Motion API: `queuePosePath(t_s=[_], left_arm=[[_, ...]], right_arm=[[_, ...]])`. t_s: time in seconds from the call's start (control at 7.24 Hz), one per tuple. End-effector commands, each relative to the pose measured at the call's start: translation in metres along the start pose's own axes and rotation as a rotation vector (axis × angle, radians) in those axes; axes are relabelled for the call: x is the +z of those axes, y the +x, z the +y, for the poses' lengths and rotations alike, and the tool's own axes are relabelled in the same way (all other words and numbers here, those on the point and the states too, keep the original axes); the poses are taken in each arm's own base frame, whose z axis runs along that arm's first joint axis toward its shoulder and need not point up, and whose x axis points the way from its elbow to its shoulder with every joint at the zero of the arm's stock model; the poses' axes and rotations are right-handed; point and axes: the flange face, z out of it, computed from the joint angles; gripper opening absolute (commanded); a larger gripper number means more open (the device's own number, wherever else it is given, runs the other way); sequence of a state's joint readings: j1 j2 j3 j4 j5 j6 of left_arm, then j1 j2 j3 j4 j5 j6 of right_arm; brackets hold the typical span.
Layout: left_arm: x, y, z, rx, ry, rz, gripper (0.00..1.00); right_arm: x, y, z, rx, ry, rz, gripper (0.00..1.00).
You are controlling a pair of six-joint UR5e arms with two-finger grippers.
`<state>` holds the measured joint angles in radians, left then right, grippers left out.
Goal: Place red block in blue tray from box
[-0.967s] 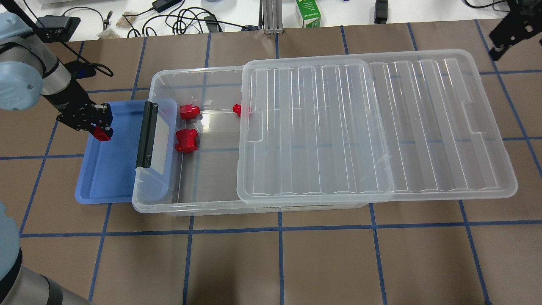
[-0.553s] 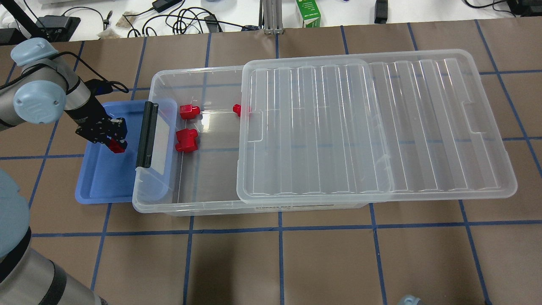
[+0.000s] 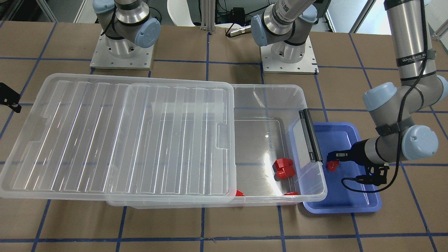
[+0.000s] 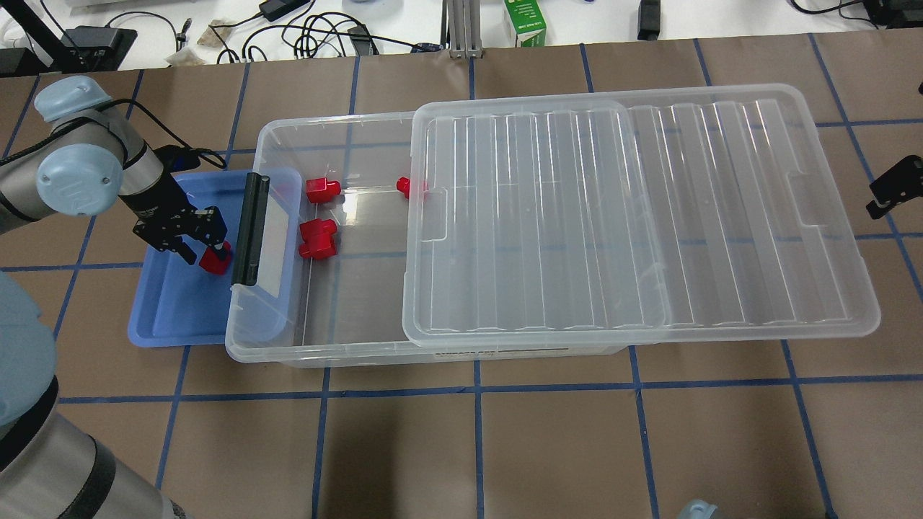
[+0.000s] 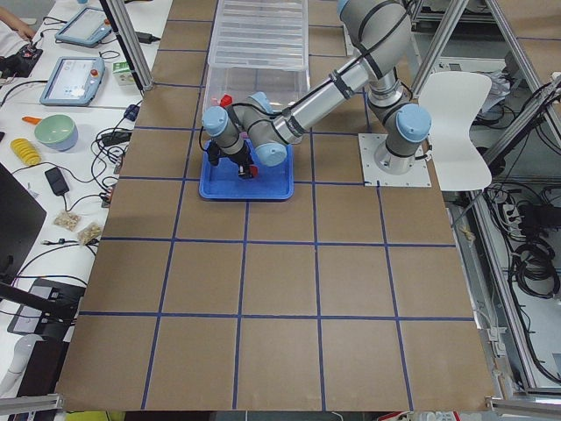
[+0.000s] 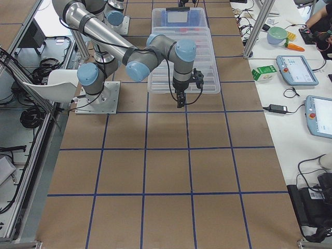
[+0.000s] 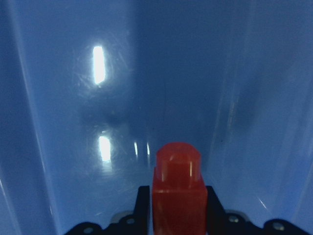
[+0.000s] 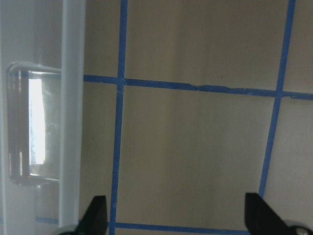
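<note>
**Over the blue tray: release position for the red block**

Above the blue tray point(image 4: 170, 317), on the side nearest the box point(image 4: 324, 355), the left gripper point(image 4: 208, 251) is letting go of the red block point(image 4: 215, 258). The jaws are opening around the squarish end. In the left wrist view one jaw stands beside each flank of the block, and the tray floor fills the background.

**Governing relation.** The block's long axis runs along the line of the jaws. The rounder stub projects beyond the fingertips and points at the tray floor. The block therefore lies directly ahead of the jaws, not to either side. The pictures do not show whether the stub touches the floor.

**Clearances.** In the overhead view the block sits just beside the black clip bar point(image 4: 249, 229) on the end of the box. It is inside the tray rim and well apart from the far rim.

**Arm allocation.** The left arm is the nearer arm and the only one engaged. The right gripper point(image 8: 176, 221) hangs over bare table beyond the edge of the lid point(image 4: 634, 216), jaws spread wide with nothing between them.

**Assessment.** The carry appears complete. The next move would be backing the opened jaws away from the block. The block may tip onto its side once freed. Three other red pieces point(image 4: 318, 239) lie inside the box.
</note>
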<state>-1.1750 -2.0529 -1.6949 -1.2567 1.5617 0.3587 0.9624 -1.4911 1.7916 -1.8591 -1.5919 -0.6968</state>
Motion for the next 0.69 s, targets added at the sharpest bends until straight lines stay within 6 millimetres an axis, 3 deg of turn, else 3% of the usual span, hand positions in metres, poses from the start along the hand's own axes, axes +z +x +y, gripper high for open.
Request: queuePosePath(t_s=[0.0, 0.14, 0.28, 0.55], left_arm=[[-0.020, 0.006, 0.001, 0.005, 0.035, -0.016, 1.00], [-0.045, 0.012, 0.003, 0.014, 0.077, -0.035, 1.00], [-0.082, 0.015, 0.002, 0.016, 0.128, -0.051, 1.00], [-0.169, 0.030, 0.028, -0.006, 0.175, -0.066, 1.00]], right_arm=[[0.013, -0.003, 0.002, 0.004, 0.003, 0.005, 1.00], [0.014, -0.004, 0.001, 0.009, 0.008, 0.000, 1.00], [0.016, -0.006, 0.000, 0.015, 0.006, -0.005, 1.00], [0.023, -0.007, -0.004, 0.066, -0.008, -0.017, 1.00]])
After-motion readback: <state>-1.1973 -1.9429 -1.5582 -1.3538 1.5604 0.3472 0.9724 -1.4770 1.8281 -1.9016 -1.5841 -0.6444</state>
